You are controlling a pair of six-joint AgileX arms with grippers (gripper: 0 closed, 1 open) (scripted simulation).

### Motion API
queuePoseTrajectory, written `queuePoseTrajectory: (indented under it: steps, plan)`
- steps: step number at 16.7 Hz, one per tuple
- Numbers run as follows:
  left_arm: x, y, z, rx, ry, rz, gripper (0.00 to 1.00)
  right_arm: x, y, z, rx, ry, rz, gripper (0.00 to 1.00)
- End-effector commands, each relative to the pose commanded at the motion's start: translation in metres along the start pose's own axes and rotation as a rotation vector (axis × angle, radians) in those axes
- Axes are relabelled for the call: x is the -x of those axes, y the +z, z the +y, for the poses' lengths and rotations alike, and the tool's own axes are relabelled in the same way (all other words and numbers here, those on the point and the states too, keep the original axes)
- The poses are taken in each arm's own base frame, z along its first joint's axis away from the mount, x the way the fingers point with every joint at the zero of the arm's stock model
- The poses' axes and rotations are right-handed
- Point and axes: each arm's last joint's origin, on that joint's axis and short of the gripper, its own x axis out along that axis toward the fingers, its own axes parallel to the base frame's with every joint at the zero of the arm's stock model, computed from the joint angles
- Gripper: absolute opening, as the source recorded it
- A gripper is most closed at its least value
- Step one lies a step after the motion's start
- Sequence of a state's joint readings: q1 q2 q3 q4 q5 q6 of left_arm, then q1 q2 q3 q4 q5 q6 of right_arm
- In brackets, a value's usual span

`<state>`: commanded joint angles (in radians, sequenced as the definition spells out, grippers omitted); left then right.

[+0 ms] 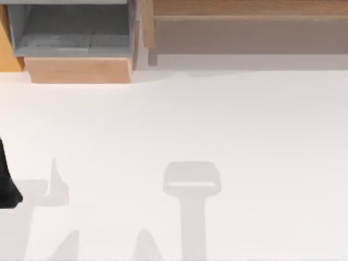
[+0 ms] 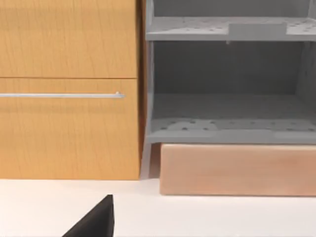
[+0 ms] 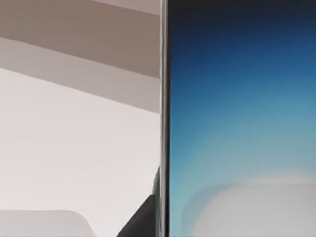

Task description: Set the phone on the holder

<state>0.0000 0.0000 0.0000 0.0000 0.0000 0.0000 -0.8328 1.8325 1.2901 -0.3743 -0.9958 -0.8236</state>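
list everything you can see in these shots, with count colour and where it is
phone: 1, blue glowing screen with a thin silver edge, close in front of the right wrist camera
table: 1, white, across the top view
shelf unit: 1, grey, far left of the table's back edge, open compartments
wooden block: 1, light wood, under the shelf unit
cabinet: 1, orange wood with a silver handle bar, beside the shelf unit
long wooden bench: 1, light brown, along the back at the right
left arm: 1, black, at the top view's left edge
right gripper: 1, dark part beside the phone's edge
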Motion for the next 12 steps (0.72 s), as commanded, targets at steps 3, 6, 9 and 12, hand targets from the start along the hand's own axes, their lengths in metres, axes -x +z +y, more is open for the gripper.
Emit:
queuePoseTrajectory:
  steps: [3, 6, 9, 12]
  plan:
    - [0.0, 0.0, 0.0, 0.0, 0.0, 0.0, 1.0, 0.0, 0.0, 0.0, 0.0, 0.0, 0.0, 0.08]
    - [0.0, 0.0, 0.0, 0.0, 0.0, 0.0, 1.0, 0.0, 0.0, 0.0, 0.0, 0.0, 0.0, 0.3]
    - [0.0, 0.0, 0.0, 0.0, 0.0, 0.0, 1.0, 0.0, 0.0, 0.0, 0.0, 0.0, 0.0, 0.53]
    - [0.0, 0.0, 0.0, 0.0, 0.0, 0.0, 1.0, 0.0, 0.0, 0.0, 0.0, 0.0, 0.0, 0.75]
